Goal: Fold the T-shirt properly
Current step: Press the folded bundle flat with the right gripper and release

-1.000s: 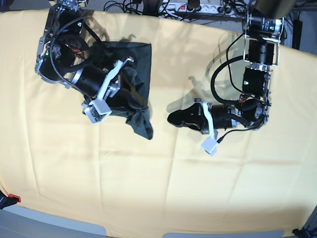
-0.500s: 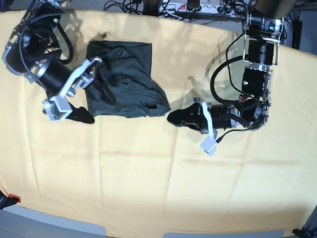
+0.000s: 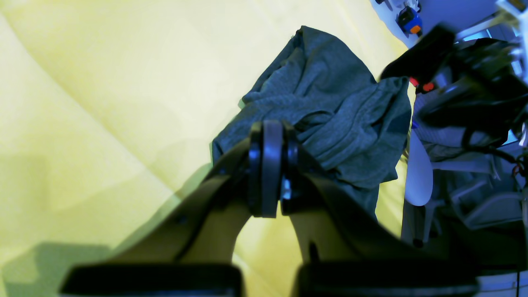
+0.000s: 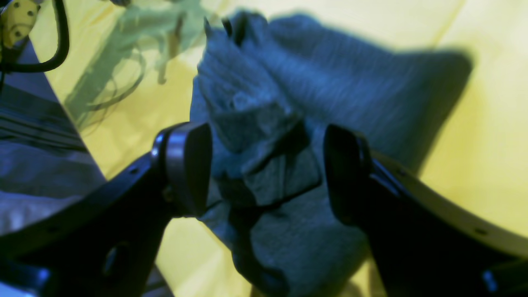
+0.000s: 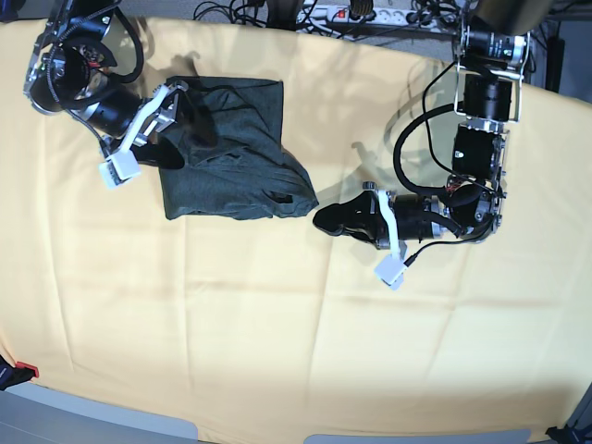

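Note:
The T-shirt [image 5: 236, 153] is a dark green-grey bundle, roughly folded, on the yellow table cover [image 5: 277, 324] at the back left. Its right corner is rumpled. My right gripper [image 5: 178, 131] is at the shirt's left edge, open. In the right wrist view its fingers [image 4: 185, 165] stand wide apart with creased T-shirt [image 4: 268, 177] cloth seen between them; contact is unclear. My left gripper [image 5: 322, 220] is shut and empty, just right of the shirt's right corner. In the left wrist view the left gripper [image 3: 268, 165] has its pads pressed together and points at the T-shirt [image 3: 330, 111].
A power strip [image 5: 356, 13] and cables run along the table's back edge. A small red object [image 5: 23, 371] sits at the front left corner. The right arm [image 3: 462, 78] shows beyond the shirt in the left wrist view. Bare yellow cover fills the front half.
My right gripper opened and let go of the bunched cloth, swung left off the shirt, then came back to its left edge. The shirt now lies flatter. The left arm stayed put.

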Robot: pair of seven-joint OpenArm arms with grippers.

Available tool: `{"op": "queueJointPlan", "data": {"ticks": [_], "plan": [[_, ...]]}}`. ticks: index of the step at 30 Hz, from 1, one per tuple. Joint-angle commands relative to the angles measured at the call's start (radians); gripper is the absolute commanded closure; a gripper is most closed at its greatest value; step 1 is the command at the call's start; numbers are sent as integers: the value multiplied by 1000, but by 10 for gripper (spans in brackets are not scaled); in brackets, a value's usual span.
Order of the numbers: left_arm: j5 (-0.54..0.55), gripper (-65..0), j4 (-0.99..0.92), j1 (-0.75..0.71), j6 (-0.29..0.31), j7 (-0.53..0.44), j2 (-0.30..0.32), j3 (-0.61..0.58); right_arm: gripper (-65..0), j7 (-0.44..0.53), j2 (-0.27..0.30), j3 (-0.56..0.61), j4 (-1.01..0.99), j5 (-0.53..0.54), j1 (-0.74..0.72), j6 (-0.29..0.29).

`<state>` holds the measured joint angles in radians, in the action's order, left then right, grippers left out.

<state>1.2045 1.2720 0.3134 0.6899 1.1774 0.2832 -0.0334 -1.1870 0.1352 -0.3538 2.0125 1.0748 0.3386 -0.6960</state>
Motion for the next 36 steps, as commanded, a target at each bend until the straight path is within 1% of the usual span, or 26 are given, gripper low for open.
{"op": "queueJointPlan", "data": {"ticks": [1, 2, 3, 5, 6, 8, 10, 14, 16, 20, 24, 25, 26, 28, 29, 30, 32, 34, 36], "plan": [[28, 0, 18, 28, 8, -18, 5, 4, -381, 23, 6, 6, 9, 25, -4, -2], [28, 0, 18, 28, 8, -18, 5, 4, -328, 25, 6, 15, 8, 26, -6, -2], [28, 0, 18, 27, 8, -18, 5, 4, -253, 31, 6, 22, 8, 25, -9, -2], [28, 0, 18, 28, 8, -18, 5, 4, -59, 45, 6, 34, 8, 25, -19, -2], [27, 0, 18, 27, 8, -18, 5, 4, 0, 51, 5, 38, 8, 26, -25, -2], [27, 0, 18, 27, 8, -18, 5, 4, 0, 67, -6, 40, 8, 31, -38, -2], [28, 0, 18, 28, 8, -18, 5, 4, 0, 63, -15, 40, 8, 84, -46, -2], [28, 0, 17, 27, 8, -18, 5, 4, 0, -8, -24, 60, 8, 239, -48, -2], [28, 0, 18, 27, 8, -22, 5, 4, 0, -37, -24, 101, 8, 256, -48, -2], [28, 0, 17, 28, 8, -26, 5, 4, 0, -45, -24, 231, 8, 245, -50, -2], [28, 0, 18, 28, 8, -25, 5, 4, 0, -62, -21, 355, 8, 112, -87, -2], [29, 0, 18, 28, 8, -25, 5, 4, -54, -78, -21, 375, 8, 102, -101, -2], [28, 0, 17, 28, 8, -25, 5, 4, -155, -97, -21, 390, 8, 107, -117, -2], [31, 0, 18, 28, 8, -25, 5, 4, -385, -138, -21, 413, 8, 157, -149, -2], [32, 0, 18, 28, 8, -25, 5, 4, -460, -147, -21, 417, 9, 186, -167, -2], [31, 0, 18, 28, 8, -25, 5, 4, -489, -159, -21, 417, 13, 197, -189, -2], [31, 0, 18, 29, 8, -25, 5, 4, -488, -209, -18, 402, 40, 208, -233, -2], [31, 0, 18, 32, 8, -23, 5, 4, -488, -209, -18, 366, 69, 208, -268, -2], [31, 0, 18, 39, 8, -17, 5, 4, -484, -209, -13, 306, 85, 208, -294, -2]]}}
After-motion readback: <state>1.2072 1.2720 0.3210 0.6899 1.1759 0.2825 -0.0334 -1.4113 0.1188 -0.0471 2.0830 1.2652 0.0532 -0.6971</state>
